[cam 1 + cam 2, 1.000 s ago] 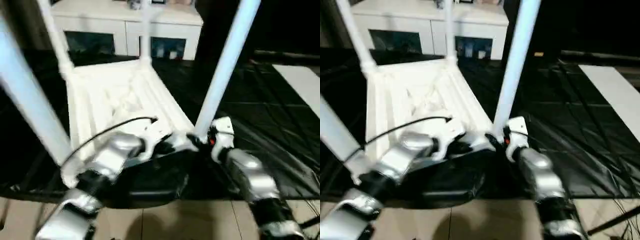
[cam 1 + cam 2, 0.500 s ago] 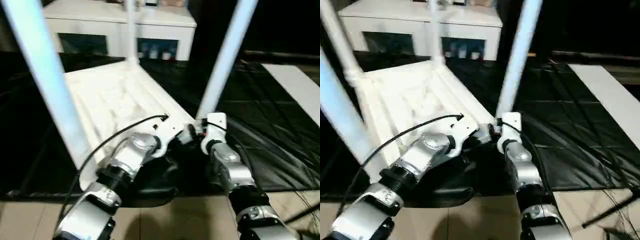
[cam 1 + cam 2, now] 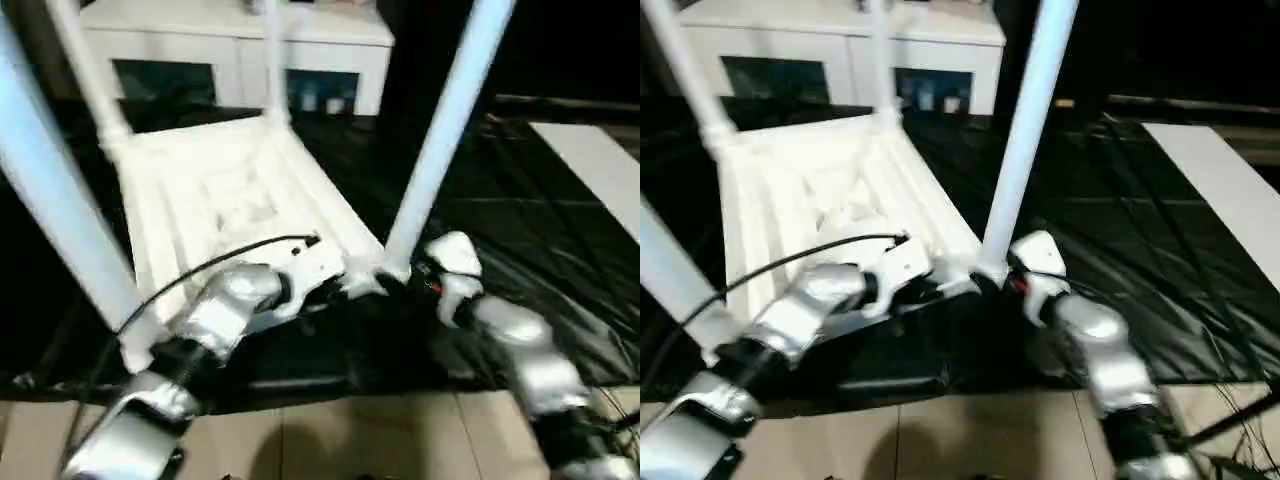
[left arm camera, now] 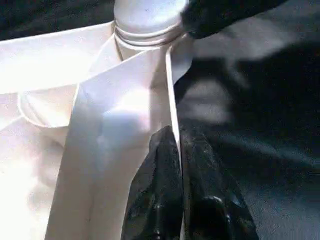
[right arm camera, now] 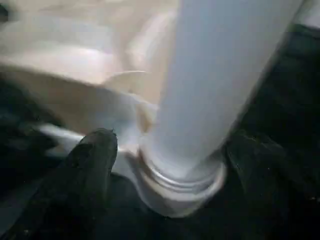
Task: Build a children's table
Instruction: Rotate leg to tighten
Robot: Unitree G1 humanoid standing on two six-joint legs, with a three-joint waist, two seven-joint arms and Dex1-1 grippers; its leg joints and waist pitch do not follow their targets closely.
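Observation:
The children's table lies upside down on a black mat, its ribbed underside (image 3: pixel 230 190) facing up. Its legs stand in the corner sockets: near right (image 3: pixel 440 130), near left (image 3: pixel 55 200), and two at the far corners (image 3: pixel 272 60). My left gripper (image 4: pixel 179 145) is shut on the tabletop's thin side rim, close to the near right socket (image 4: pixel 147 30). My right gripper (image 5: pixel 175 165) is open around the base of the near right leg (image 5: pixel 215 90). One finger (image 5: pixel 92 165) stands on each side, with a gap to the leg.
A white cabinet (image 3: pixel 240 40) with dark glass doors stands behind the table. The black mat (image 3: pixel 520 200) spreads to the right, where a white sheet (image 3: pixel 600 160) lies. Tiled floor (image 3: pixel 330 440) runs along the near edge.
My right gripper's fingers have spread wider around the near right leg. My left gripper has kept its grip on the rim. The head camera has swayed.

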